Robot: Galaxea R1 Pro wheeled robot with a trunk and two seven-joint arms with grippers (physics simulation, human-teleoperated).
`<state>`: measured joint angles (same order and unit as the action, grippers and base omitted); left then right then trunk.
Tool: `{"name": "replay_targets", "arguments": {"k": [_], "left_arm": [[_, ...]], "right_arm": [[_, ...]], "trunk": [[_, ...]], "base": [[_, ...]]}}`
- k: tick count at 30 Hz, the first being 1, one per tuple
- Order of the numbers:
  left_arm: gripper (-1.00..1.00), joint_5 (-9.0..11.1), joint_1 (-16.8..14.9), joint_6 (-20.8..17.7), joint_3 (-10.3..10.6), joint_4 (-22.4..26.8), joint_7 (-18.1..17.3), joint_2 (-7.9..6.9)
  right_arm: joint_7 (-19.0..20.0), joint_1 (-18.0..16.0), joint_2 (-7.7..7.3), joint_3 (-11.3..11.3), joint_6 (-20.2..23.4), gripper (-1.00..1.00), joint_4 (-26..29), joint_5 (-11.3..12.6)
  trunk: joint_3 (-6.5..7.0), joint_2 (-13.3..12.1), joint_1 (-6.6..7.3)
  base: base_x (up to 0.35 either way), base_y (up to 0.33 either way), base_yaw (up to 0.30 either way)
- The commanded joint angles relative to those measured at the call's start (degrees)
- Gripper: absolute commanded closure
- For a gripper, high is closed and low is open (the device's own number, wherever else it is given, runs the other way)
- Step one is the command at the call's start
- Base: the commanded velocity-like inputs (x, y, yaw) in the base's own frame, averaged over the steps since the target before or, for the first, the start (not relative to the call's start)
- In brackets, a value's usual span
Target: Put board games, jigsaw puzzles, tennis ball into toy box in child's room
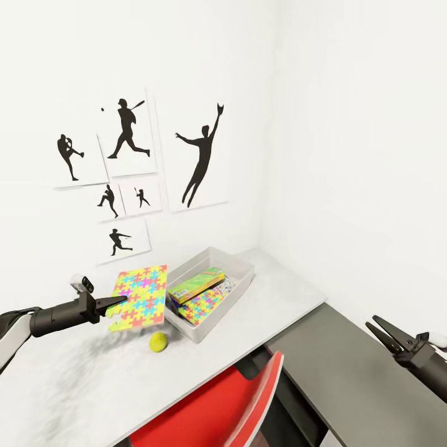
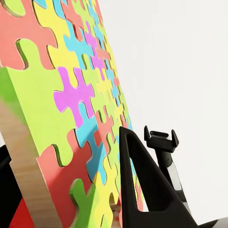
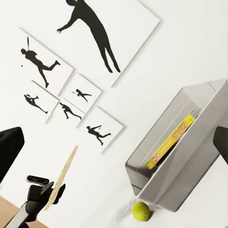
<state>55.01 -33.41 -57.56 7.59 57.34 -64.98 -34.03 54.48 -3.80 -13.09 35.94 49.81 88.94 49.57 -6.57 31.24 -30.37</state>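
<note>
1. A red chair back (image 1: 217, 403) sits nearest, tucked against the front edge of the table (image 1: 81, 385).
2. The right gripper (image 1: 386, 334) hangs over the lower dark grey section of the table, its two fingers spread apart and holding nothing.
3. The tennis ball (image 1: 159, 341) lies on the light grey tabletop, just beside the near corner of the toy box (image 1: 239, 287); the right wrist view shows the ball (image 3: 140, 211) close to that corner as well.
4. The left gripper (image 1: 118, 302) is clamped on the edge of a jigsaw puzzle (image 1: 139, 297), which is lifted clear of the table, tilted, and just beside the toy box. In the left wrist view the puzzle (image 2: 76, 95) stands against one black finger (image 2: 142, 185).
5. Inside the toy box lies a yellow-green board game (image 1: 195, 284), with a second jigsaw puzzle (image 1: 202, 305) below it and part of another printed box (image 1: 226, 287) beside it.
6. On the white wall behind hang black baseball-player silhouette pictures (image 1: 198, 155).
</note>
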Motion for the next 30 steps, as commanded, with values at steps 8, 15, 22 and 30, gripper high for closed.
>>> {"name": "replay_targets", "arguments": {"k": [8,15,22,30], "left_arm": [[1.0,0.76,-6.82,-1.16,-0.56,-0.36,9.96,2.96],[1.0,1.34,-20.31,-1.77,-0.46,-6.95,35.25,15.72],[1.0,1.06,-28.12,-0.99,-0.46,-19.63,52.56,24.77],[1.0,0.84,-28.79,3.06,-0.62,-21.63,59.54,28.25]], "right_arm": [[-0.17,-0.04,-0.02,-0.09,-3.17,-1.0,-0.07,0.08],[-0.33,-0.06,-0.08,-0.3,-3.23,-1.0,-0.03,-0.07],[-0.42,-0.06,-0.23,-0.12,-3.05,-1.0,0.0,-0.15],[-0.35,-0.06,-0.45,-0.08,-2.97,-1.0,0.0,-0.09]], "trunk": [[-0.11,0.1,-0.02],[-0.11,0.1,-0.02],[-0.11,0.1,-0.02],[-0.5,0.1,-0.02]], "base": [[0.0,0.0,0.0],[0.0,0.0,0.0],[0.0,0.0,0.0],[0.0,0.0,0.0]]}}
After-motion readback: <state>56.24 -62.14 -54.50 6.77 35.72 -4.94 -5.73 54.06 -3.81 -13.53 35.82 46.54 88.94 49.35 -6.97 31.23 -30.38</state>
